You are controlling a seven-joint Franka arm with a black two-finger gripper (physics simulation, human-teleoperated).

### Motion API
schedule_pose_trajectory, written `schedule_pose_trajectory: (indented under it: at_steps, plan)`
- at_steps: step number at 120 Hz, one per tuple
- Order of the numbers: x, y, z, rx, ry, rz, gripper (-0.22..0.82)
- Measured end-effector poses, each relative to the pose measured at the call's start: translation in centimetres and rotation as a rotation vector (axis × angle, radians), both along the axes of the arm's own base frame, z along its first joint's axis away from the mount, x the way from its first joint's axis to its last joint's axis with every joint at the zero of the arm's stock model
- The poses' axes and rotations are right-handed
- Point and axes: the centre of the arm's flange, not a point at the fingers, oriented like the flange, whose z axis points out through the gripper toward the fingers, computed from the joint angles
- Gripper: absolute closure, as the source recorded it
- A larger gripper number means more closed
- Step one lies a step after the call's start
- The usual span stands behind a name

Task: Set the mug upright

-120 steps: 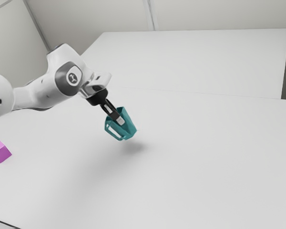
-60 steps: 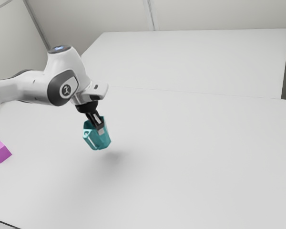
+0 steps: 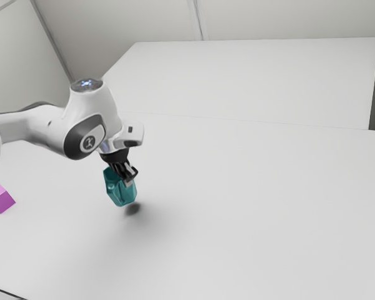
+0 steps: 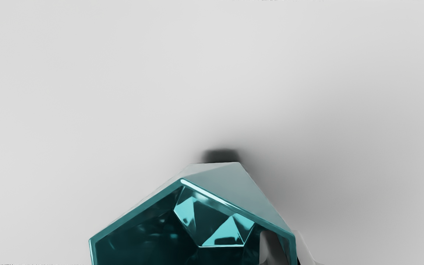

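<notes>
In the exterior view, my gripper points down and holds the teal faceted mug by its wall. The mug hangs a little above the table, slightly tilted, with its opening facing upward and a small dark shadow beneath it. Seen in the wrist view, the mug shows its open rim and faceted inside. There my gripper has one finger inside the mug and the other outside, pinching the wall between them. The handle is hard to make out.
A pink-purple cube sits on the white table at the exterior view's far left, apart from the mug. Behind the table stands a pale panel.
My arm has carried the mug toward the exterior view's left and down, closer to the table. The mug has turned from strongly tilted to nearly upright.
</notes>
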Motion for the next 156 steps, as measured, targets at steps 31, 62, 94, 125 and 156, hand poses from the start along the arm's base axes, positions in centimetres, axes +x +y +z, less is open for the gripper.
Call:
schedule_pose_trajectory:
  at_steps: [31, 62, 94, 125, 156]
  plan:
    - [-0.6, -0.2, -0.5, -0.005, -0.067, 0.079, 0.79]
    - [-0.5, -0.4, -2.0, -0.021, -0.096, 0.142, 0.79]
    - [-0.1, -0.4, -3.6, -0.027, -0.086, 0.193, 0.79]
    - [0.0, -0.5, -4.7, -0.028, -0.071, 0.225, 0.79]
    - [0.0, -0.5, -5.1, -0.031, -0.066, 0.251, 0.69]
